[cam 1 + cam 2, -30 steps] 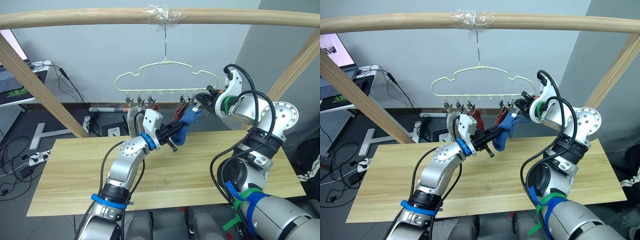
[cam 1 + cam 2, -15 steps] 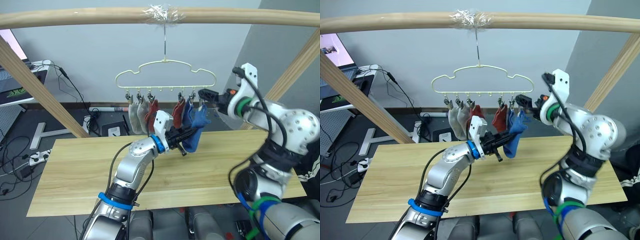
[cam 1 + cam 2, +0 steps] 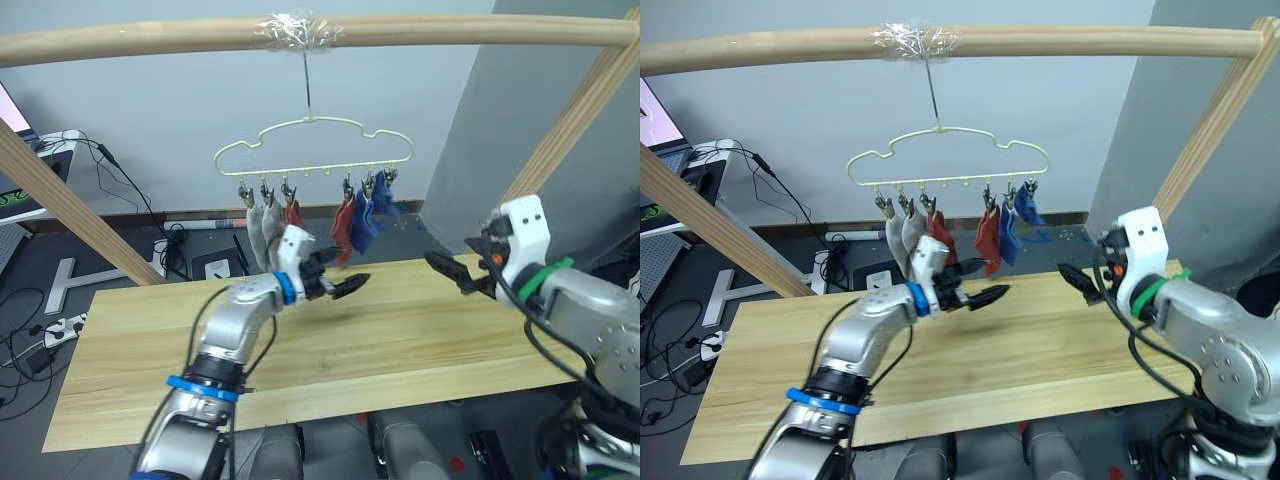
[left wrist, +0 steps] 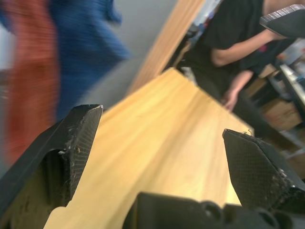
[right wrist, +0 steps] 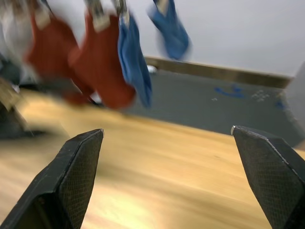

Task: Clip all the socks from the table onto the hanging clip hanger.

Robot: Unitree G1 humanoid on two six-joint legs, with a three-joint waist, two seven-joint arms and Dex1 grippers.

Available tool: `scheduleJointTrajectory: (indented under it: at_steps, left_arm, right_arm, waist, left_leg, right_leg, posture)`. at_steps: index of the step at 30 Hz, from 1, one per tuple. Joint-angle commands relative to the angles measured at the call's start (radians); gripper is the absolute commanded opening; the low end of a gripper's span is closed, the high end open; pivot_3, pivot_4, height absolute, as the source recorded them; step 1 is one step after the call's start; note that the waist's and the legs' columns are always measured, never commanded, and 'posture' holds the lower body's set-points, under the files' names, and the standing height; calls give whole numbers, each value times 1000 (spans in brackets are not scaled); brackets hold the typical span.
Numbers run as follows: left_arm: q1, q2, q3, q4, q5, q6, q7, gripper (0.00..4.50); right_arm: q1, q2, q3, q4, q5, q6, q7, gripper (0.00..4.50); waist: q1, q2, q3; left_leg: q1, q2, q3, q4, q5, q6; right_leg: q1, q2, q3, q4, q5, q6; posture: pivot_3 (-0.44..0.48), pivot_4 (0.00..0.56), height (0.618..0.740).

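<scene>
Both tools (image 3: 352, 284) (image 3: 440, 265) withdrawn from socks (image 3: 362, 212), now hanging above, fingers spread

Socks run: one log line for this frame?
socks: six on clip hanger | table: no socks seen | left gripper: open, empty | right gripper: open, empty

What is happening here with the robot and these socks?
A two-armed robot has been pegging socks onto a clip hanger hung from a wooden rail. Grey, rust-red and blue socks hang from its clips. Both hands, the left hand and the right hand, are open, hold nothing and sit over the table, below the hanger.
</scene>
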Motion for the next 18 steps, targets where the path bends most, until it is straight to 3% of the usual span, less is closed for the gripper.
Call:
scheduleJointTrajectory:
  at_steps: [1, 4, 7, 9, 18]
  left_arm:
    - [29, 103, 56, 36, 62, -96, -3, 4457]
    - [69, 207, 122, 36, 50, -94, -35, 4457]
    - [63, 288, 173, 66, 48, -91, -43, 4457]
    - [57, 336, 214, 83, 33, -59, -45, 4457]
    - [133, 431, 347, 13, -42, 75, -50, 4457]
  right_arm:
    - [154, -38, 24, -82, -50, -256, 114, 4500]
    - [285, -76, 36, -95, -97, -404, 187, 4500]
    - [313, -109, 40, -57, -123, -491, 233, 4500]
    - [337, -112, 22, -30, -127, -536, 256, 4500]
    - [369, -144, -9, 105, -175, -681, 315, 4500]
  waist:
    - [-4, 0, 0]
    - [-1, -1, -1]
    - [3, -9, 3]
    - [6, -12, 4]
    - [50, -14, 3]
  left_leg:
    - [1, 0, 1, -1, 0, 0]
    - [1, 0, 1, 0, 0, 0]
    - [2, 0, 2, 1, 0, 0]
    - [2, 0, 1, 3, 0, -1]
    - [3, 0, 2, -1, 0, -1]
  right_leg:
    - [0, 0, 1, 0, -1, 0]
    - [1, -1, 1, 1, -1, 0]
    - [1, -2, 1, 1, -1, -1]
    - [2, -2, 1, 1, -3, -6]
    - [2, -2, 0, 1, -1, -2]
  posture:
    - [-83, 156, 740]
    - [-36, 145, 740]
    - [27, 188, 740]
    - [41, 164, 740]
    - [137, 155, 740]
